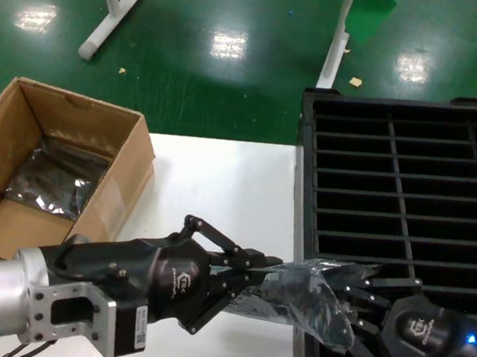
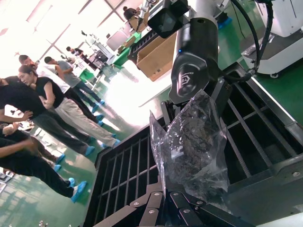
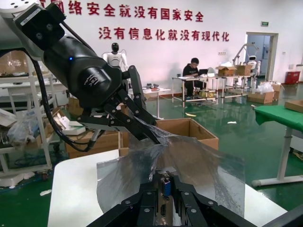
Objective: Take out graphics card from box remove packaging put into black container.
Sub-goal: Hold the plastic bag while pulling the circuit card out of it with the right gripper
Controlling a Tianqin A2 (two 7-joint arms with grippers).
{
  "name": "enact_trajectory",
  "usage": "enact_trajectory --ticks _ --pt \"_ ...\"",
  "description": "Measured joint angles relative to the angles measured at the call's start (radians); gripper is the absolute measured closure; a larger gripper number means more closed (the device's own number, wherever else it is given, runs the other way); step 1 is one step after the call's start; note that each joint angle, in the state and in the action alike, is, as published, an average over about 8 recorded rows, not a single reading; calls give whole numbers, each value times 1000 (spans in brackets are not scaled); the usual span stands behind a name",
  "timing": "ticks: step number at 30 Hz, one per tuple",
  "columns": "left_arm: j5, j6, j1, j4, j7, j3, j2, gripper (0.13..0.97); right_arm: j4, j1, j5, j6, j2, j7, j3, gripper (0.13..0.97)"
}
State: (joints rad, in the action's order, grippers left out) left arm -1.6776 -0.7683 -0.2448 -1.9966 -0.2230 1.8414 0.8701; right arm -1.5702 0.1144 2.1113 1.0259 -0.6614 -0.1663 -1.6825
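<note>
The card [image 3: 165, 188] is largely hidden inside the crinkled grey bag [image 1: 308, 295], beside the black crate [image 1: 397, 184]; left gripper [image 1: 257, 274] has jaws clamped on the bag, right gripper on the card's exposed end.

Left pincer [image 1: 255, 273] clamped shut, right pincer [image 1: 347, 298] closed too — facing each other, nearly touching.

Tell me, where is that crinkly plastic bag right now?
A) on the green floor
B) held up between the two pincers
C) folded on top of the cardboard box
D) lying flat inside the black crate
B: the plastic bag hangs between the left pincer and the right pincer, the left gripping the bag and the right the card's exposed end, at the edge of the black crate.
</note>
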Motion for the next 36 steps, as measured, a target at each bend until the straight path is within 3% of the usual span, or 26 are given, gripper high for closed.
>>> enact_trajectory --ticks 11,24,30,36 --pt "-4 -8 -1 25 -25 -6 8 955 -1 -2 2 -6 1 3 5 899" --pt "-54 -33 50 76 -91 -51 47 955 -6 -1 -6 -15 0 14 1 899" --pt "-97 -40 80 98 -120 -105 70 955 -10 6 -16 -28 0 21 -5 899" --pt "-164 -61 142 138 -175 -199 94 955 -13 25 -37 -56 3 34 -14 899"
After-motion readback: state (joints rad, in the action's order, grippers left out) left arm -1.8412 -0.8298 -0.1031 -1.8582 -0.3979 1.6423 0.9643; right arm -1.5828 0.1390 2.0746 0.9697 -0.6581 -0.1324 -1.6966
